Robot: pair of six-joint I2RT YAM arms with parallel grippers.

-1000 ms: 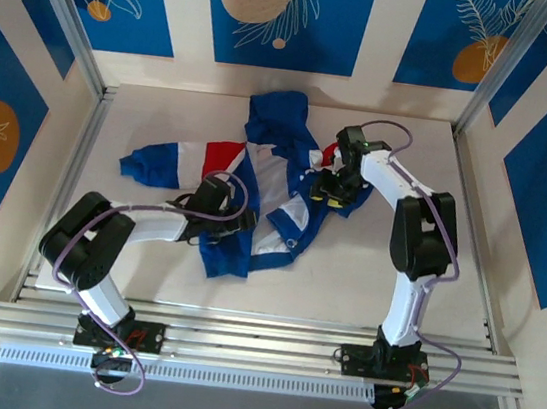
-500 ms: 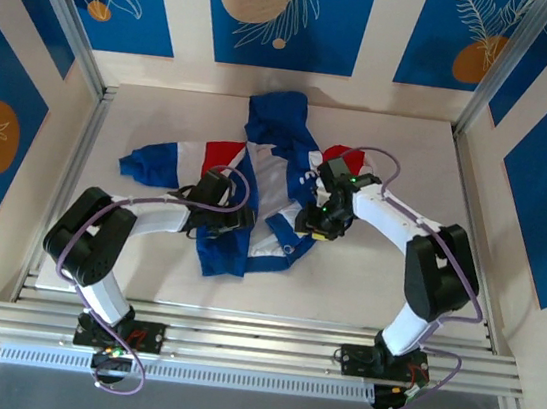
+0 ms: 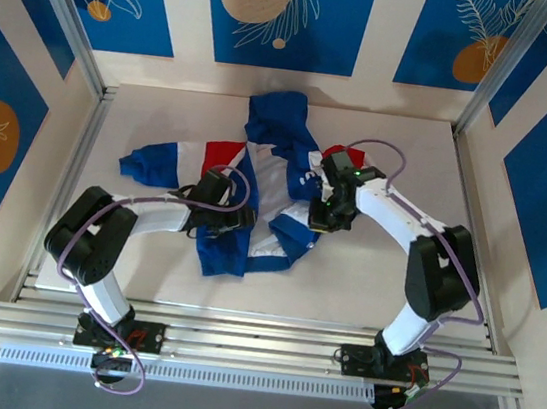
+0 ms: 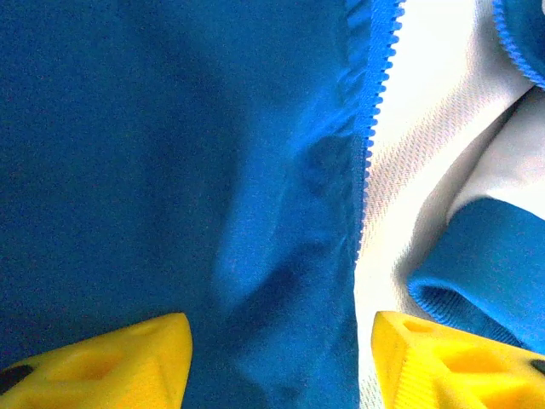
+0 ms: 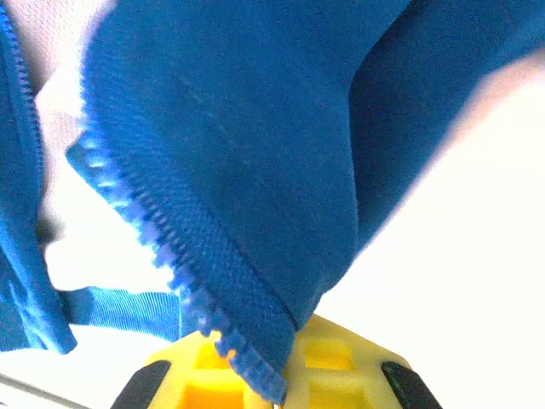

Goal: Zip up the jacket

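Just ahead of the arms' bases, the left gripper [image 3: 239, 222] hangs low over the hem end of the jacket [image 3: 267, 178]. Its yellow fingers [image 4: 111, 362] are spread either side of one front panel's toothed edge [image 4: 368, 153], placed, it seems, to steady that half of the zipper rather than grip it. The pale lining [image 4: 409, 170] shows beside that edge. A little beyond, the right gripper [image 3: 318, 220] is pressed together on the opposite front edge, pinching the blue fabric right at its zipper teeth [image 5: 162, 264], apparently to carry that side across toward its mate. Between the two grippers the front lies open, the halves apart and nothing joined, so the zipping proper looks not yet begun. The garment sprawls across the middle of the desk [image 3: 354, 286] with one red-and-white sleeve [image 3: 173, 163] stretched out to the left and the hood [image 3: 275, 114] crumpled at the far side, toward the back wall.
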